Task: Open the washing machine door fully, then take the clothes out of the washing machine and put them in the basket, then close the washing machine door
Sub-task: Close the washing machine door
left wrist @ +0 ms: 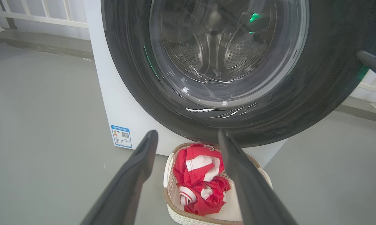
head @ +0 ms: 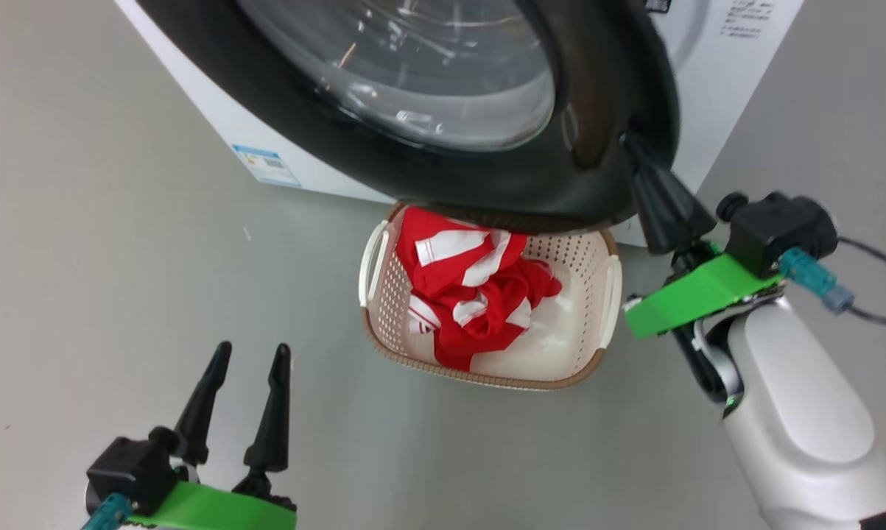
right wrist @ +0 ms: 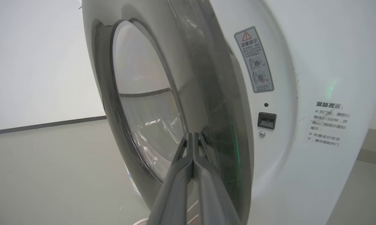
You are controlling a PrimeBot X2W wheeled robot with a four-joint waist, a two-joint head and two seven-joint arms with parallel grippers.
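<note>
Right gripper (head: 630,147), fingers pressed together, touches the washing machine door (head: 487,188) on its glossy rim in the head view, above the basket (head: 487,380) holding the clothes (head: 472,287). Left wrist view: left gripper (left wrist: 188,136) spread, empty. Right wrist view: door ajar from the washing machine (right wrist: 300,62); stiff, heavy, slick, probably best pushed at its free edge.

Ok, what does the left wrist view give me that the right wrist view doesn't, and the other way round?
Left wrist view, not the right: the clothes lying in the basket, the steel drum through the glass, and the open left gripper. Right wrist view, not the left: the warning sticker and latch slot on the front of the washing machine, with the washing machine door edge-on, standing off that front. Both: the door's black rim and glass, the grey floor, and the shut right gripper at the rim.
</note>
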